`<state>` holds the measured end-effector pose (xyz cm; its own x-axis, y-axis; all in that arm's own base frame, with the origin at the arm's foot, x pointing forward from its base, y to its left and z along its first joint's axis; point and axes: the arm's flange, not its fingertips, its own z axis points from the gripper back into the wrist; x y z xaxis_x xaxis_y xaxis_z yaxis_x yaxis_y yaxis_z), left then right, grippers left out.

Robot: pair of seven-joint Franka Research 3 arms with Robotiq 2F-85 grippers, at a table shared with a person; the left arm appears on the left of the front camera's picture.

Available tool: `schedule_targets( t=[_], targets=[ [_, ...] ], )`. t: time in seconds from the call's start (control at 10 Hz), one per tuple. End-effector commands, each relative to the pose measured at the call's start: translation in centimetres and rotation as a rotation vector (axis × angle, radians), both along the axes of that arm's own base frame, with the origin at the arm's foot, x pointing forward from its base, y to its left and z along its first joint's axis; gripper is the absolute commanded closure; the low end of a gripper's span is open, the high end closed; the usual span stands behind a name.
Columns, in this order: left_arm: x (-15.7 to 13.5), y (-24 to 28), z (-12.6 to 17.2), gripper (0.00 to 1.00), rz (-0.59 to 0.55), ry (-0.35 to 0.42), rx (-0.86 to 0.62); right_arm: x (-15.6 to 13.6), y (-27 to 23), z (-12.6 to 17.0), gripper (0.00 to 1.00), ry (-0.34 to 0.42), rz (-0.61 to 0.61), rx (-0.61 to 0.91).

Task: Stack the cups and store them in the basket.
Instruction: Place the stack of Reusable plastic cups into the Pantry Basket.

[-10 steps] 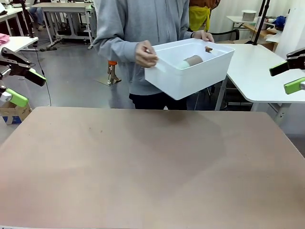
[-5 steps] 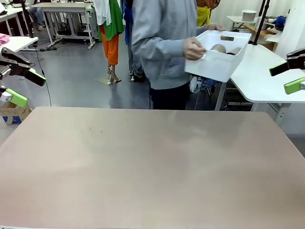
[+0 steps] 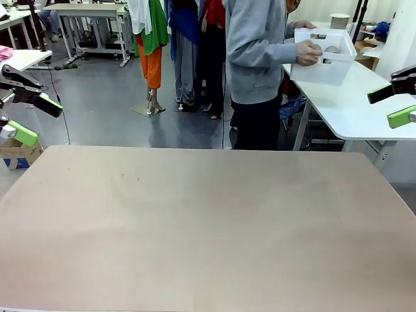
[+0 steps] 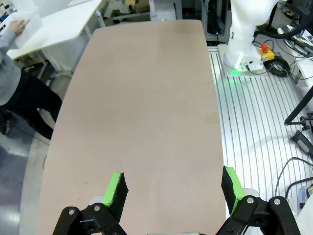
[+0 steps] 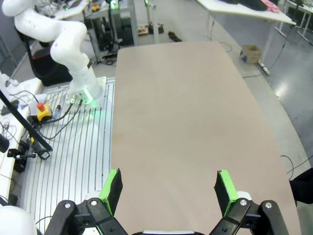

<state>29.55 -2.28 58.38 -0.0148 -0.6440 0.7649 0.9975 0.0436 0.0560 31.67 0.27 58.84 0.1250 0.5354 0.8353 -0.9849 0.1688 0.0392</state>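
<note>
A person in a grey sweatshirt stands beyond the far edge of the brown table (image 3: 208, 221), turned to the right. Both hands hold the white basket (image 3: 325, 62) above a white side table (image 3: 357, 104). The cups lie inside it, and the basket's wall hides them almost fully. My left gripper (image 3: 36, 119) hovers open and empty off the table's far left corner. At the far right my right gripper (image 3: 392, 106) is open and empty too. Each wrist view looks down the bare tabletop between the spread green pads of the left gripper (image 4: 173, 186) and the right gripper (image 5: 167, 188).
The white side table (image 4: 58, 24) stands past the far right corner, with a black stand and small items at its back. Grey desks stand far off at the back left. A white arm base (image 5: 73, 54) and cables sit on the slatted metal floor beside the table.
The person has turned right and carried the basket with the cups from over the table's far edge to above the white side table. Both grippers stayed still and open.
</note>
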Motion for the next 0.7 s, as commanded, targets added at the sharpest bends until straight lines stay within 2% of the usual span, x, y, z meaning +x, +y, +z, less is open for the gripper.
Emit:
schedule_targets(
  t=[0.0, 0.6],
  targets=[
    [0.08, -0.14, 0.29, 0.0, -0.001, 0.008, -0.01, 0.1, 0.09, 0.25, 0.0, -0.008, 0.005, 0.02],
    [0.08, -0.14, 0.29, 0.0, -0.001, 0.008, -0.01, 0.1, 0.09, 0.25, 0.0, -0.008, 0.005, 0.02]
  ],
)
